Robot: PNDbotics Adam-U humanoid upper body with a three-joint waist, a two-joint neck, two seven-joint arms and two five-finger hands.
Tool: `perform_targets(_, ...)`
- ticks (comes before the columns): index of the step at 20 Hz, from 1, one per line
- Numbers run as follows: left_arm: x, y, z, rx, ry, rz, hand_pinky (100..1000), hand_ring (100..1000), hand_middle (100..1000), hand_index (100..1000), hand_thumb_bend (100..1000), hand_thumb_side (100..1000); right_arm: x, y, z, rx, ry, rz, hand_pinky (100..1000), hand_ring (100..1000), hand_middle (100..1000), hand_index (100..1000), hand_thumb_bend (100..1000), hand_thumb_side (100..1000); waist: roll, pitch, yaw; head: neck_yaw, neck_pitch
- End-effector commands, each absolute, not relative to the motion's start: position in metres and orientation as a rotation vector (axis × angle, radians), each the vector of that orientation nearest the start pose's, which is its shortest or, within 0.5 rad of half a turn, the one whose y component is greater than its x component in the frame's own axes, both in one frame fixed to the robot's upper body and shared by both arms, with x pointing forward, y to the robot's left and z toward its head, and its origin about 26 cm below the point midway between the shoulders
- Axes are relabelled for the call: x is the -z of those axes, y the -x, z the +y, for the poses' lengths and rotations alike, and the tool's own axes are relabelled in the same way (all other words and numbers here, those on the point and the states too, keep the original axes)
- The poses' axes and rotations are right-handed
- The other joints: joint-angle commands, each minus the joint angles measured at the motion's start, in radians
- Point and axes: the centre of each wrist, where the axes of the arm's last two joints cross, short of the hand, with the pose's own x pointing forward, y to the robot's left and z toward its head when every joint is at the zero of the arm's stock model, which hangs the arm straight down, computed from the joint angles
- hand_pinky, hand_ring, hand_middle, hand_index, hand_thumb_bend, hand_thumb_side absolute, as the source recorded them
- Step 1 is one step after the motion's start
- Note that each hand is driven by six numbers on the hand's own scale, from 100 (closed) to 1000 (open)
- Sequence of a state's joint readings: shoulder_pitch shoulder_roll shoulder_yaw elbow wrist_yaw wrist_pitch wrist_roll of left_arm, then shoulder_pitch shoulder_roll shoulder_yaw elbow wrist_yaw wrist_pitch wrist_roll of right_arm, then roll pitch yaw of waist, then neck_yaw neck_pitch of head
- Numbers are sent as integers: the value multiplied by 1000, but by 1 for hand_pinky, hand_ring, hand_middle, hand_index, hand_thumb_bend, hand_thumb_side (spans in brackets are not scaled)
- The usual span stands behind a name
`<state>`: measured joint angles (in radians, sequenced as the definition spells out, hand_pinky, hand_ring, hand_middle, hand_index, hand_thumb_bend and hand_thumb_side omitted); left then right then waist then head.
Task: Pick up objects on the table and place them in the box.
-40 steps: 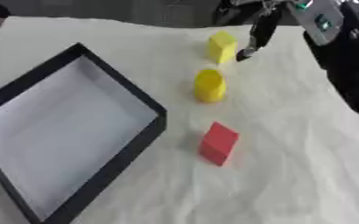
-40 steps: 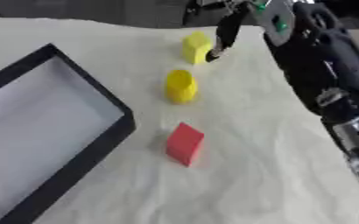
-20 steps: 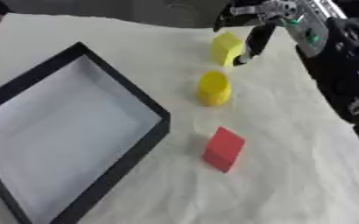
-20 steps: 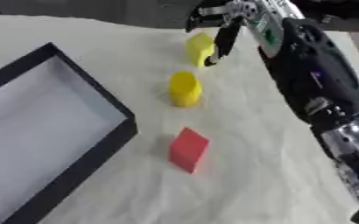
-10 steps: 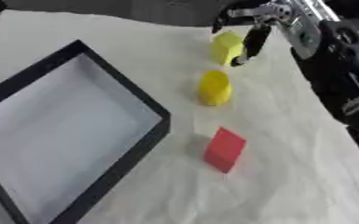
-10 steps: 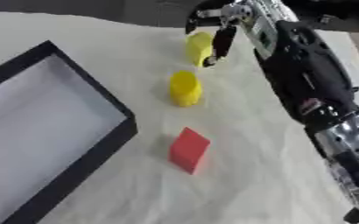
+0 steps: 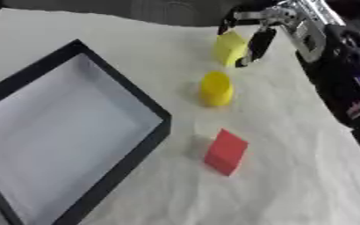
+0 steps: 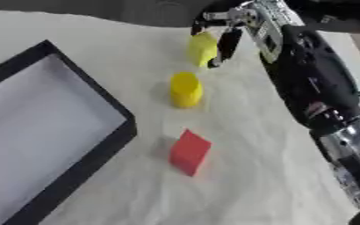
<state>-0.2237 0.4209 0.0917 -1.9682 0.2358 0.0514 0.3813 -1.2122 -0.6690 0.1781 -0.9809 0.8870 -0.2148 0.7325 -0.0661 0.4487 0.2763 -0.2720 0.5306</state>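
Note:
A yellow block stands at the far side of the white cloth. My right hand reaches it from the right, with curled fingers over its top and the thumb down its right side. Nearer lies a yellow cylinder, and nearer still a red block, both free on the cloth. The black-rimmed box with a pale floor sits at the left and holds nothing. My left hand shows in neither view.
My right forearm runs down the right side of the table. The cloth covers the table, with its far edge just behind the yellow block.
My right hand has closed in on the yellow block, its fingers now over the top and the thumb against its side. The cylinder and red block have not moved.

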Motion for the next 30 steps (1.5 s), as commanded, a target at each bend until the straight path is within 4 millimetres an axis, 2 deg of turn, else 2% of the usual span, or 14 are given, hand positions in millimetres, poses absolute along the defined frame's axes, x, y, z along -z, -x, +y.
perform_targets(1,-201,-292,306,-141,-315,-2196,762,799,799,901,723,694,-385,-453,-321,-1619,1154,-1237,934,899,826,833,496,100,-12,-5,5,-9,-22)
perform_targets(14,-203,-293,303,-126,-308,-2203,764,800,799,900,717,697,-380,-454,-328,-1566,1199,-1253,931,890,820,831,490,100,-21,12,27,-30,-45)
perform_targets(27,-202,-293,303,-119,-307,-2198,765,800,799,898,713,698,-382,-451,-339,-1521,1258,-1237,931,887,818,827,452,100,-23,19,31,-39,-38)
perform_targets(30,-202,-293,303,-117,-303,-2200,766,800,800,897,710,698,-383,-451,-339,-1514,1265,-1242,928,876,791,817,444,100,-22,19,30,-42,-40)
